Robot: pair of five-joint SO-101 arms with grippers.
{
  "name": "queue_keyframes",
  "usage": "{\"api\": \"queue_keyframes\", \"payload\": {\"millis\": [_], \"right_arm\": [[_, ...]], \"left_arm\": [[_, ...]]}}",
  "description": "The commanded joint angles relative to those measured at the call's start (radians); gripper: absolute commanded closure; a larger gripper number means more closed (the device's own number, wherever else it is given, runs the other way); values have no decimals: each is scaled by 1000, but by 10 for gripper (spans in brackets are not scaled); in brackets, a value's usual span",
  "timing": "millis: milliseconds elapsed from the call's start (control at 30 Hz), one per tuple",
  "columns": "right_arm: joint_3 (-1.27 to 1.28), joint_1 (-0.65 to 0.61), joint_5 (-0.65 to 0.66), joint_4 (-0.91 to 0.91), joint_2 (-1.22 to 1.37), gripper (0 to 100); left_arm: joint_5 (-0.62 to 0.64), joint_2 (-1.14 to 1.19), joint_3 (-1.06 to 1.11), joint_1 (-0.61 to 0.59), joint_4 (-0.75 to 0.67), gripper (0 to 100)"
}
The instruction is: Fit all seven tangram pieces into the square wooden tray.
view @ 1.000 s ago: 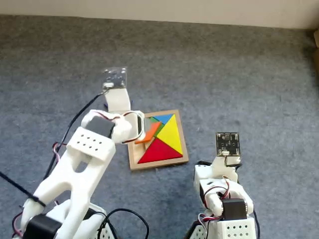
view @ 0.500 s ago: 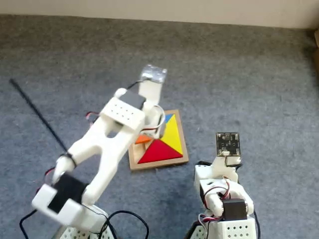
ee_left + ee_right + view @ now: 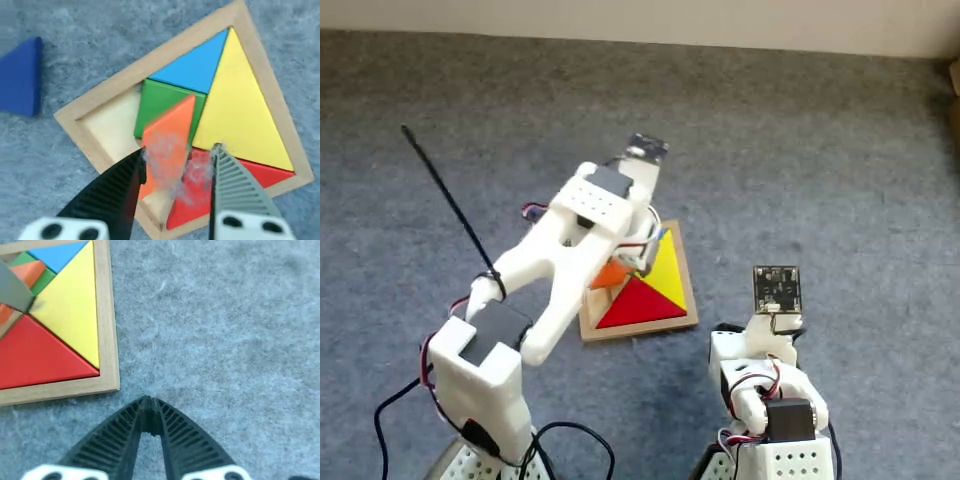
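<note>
Left hand [image 3: 179, 151] part open over orange piece [image 3: 172, 122] aslant.

Some indoor room, its kind unclear: grey carpet [image 3: 820, 150] underfoot, meeting a pale wall [image 3: 620, 15] behind.

Grey felt table [image 3: 820, 150] bears the wooden tray [image 3: 640, 330] and a blue triangle [image 3: 22, 75]
</note>
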Motion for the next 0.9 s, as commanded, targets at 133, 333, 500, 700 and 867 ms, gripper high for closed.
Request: {"api": "queue_keyframes", "payload": {"millis": [133,333,500,700,867], "right_arm": [[88,12,-3,4,-16,995],[88,12,-3,4,-16,995],[88,12,-3,4,-16,995],[88,12,-3,4,-16,995],[88,12,-3,4,-16,995]], "left_arm": [[21,-8,-53,-68,-3,793],[21,-2,-28,-64,-3,796],[26,62,-27,-64,-3,796],[32,82,-27,-67,5,819],[64,81,-28,-54,0,940]]}}
